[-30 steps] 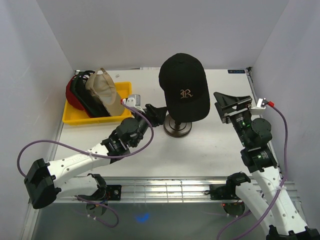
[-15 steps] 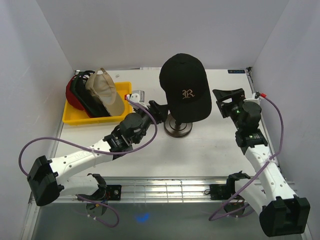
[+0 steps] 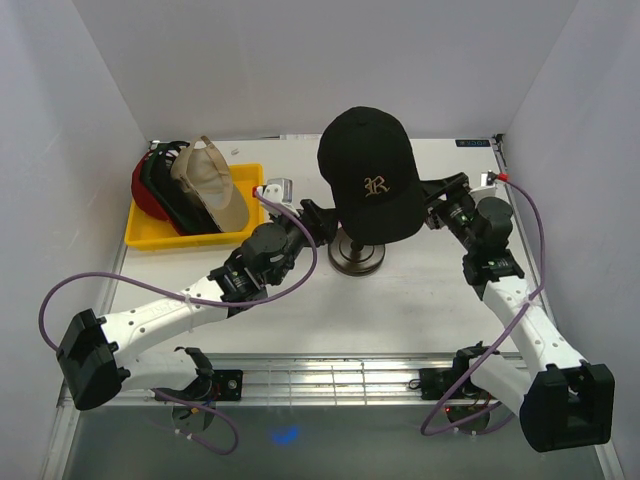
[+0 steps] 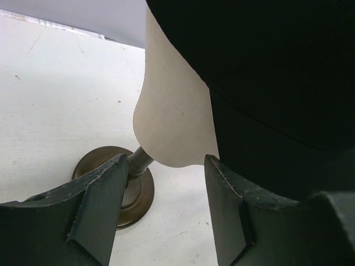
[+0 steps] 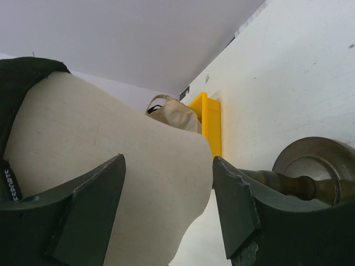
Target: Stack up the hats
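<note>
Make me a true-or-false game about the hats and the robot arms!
The black cap sits on the mannequin head. True.
The yellow tray holds nothing. False: caps are piled in it.
The tan cap is in the tray. True.
The black cap shows a white star. False: a gold R.
The left tool and right tool are shut tight. False: both stand open.

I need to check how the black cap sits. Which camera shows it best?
The top view: the black cap's crown, brim and gold R all show. The left wrist view catches only its dark underside beside the mannequin head; the right wrist view only a black edge at the left.
</note>
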Controlling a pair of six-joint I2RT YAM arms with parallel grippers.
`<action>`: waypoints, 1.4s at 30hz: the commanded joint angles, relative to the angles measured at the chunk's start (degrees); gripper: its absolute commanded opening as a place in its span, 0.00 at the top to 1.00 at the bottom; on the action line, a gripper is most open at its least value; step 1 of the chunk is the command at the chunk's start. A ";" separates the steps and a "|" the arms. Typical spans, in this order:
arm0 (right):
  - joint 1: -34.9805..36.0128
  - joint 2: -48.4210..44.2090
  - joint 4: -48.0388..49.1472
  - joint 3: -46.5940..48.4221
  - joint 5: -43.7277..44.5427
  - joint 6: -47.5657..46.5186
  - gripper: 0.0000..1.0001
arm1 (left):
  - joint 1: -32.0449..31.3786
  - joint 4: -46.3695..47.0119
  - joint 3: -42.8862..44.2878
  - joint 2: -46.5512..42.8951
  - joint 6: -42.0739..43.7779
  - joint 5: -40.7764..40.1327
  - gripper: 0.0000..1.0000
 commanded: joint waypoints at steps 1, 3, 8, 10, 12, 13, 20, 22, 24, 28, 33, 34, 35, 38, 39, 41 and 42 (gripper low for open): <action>3.17 -1.48 5.21 -1.38 -1.89 -0.45 0.30 | 0.16 0.40 3.12 -0.69 0.85 1.34 0.32; 4.41 -1.92 5.03 -1.91 -0.83 -0.62 0.31 | 0.16 0.31 3.56 -0.51 1.20 1.42 0.32; 6.61 -2.98 5.47 -4.99 1.45 -0.01 0.36 | 0.16 -0.56 4.79 -0.07 1.90 1.69 0.32; 7.13 -3.59 6.17 -6.04 1.72 0.43 0.38 | 0.16 -0.92 4.97 0.19 2.25 1.78 0.32; 8.45 -3.94 6.78 -7.19 2.24 0.52 0.38 | 0.16 -1.18 5.15 0.36 2.69 1.69 0.32; 8.89 -4.12 7.05 -7.54 2.68 0.43 0.39 | 0.16 -1.27 5.23 0.37 2.78 1.34 0.32; 13.10 -4.30 7.58 -7.11 5.49 -0.62 0.39 | 0.42 -2.06 4.01 -0.69 3.22 -0.33 0.32; 14.16 -3.95 7.41 -6.49 6.20 -0.89 0.39 | 0.95 -2.50 3.66 -1.30 3.31 -0.51 0.32; 15.74 -3.60 7.75 -6.22 7.16 -0.97 0.39 | 1.65 -2.85 3.22 -2.00 3.57 -0.60 0.32; 18.47 -2.54 8.54 -5.61 8.57 -1.24 0.39 | 3.58 -3.38 2.86 -2.62 3.57 0.02 0.32; 20.23 -0.70 9.78 -4.91 8.84 -1.32 0.39 | 7.53 -4.35 2.60 -2.80 2.61 3.00 0.32; 20.41 -0.43 9.78 -4.30 8.93 -1.50 0.39 | 8.94 -4.43 2.60 -2.71 2.52 4.05 0.32; 20.58 -0.08 9.78 -4.03 8.93 -1.68 0.39 | 9.56 -4.61 2.60 -2.80 2.43 4.50 0.32; 20.76 0.45 9.08 -3.59 9.01 -1.94 0.39 | 11.41 -5.05 2.95 -2.62 2.17 5.73 0.32; 20.85 0.19 8.64 -3.59 9.71 -2.03 0.39 | 11.67 -5.22 3.04 -2.80 2.17 5.73 0.32; 20.76 -1.04 6.45 -3.94 10.33 -2.20 0.38 | 12.29 -5.84 2.95 -3.06 1.99 5.91 0.32; 20.67 -1.57 5.74 -4.20 11.29 -2.12 0.39 | 12.46 -6.19 2.95 -3.50 1.90 5.91 0.32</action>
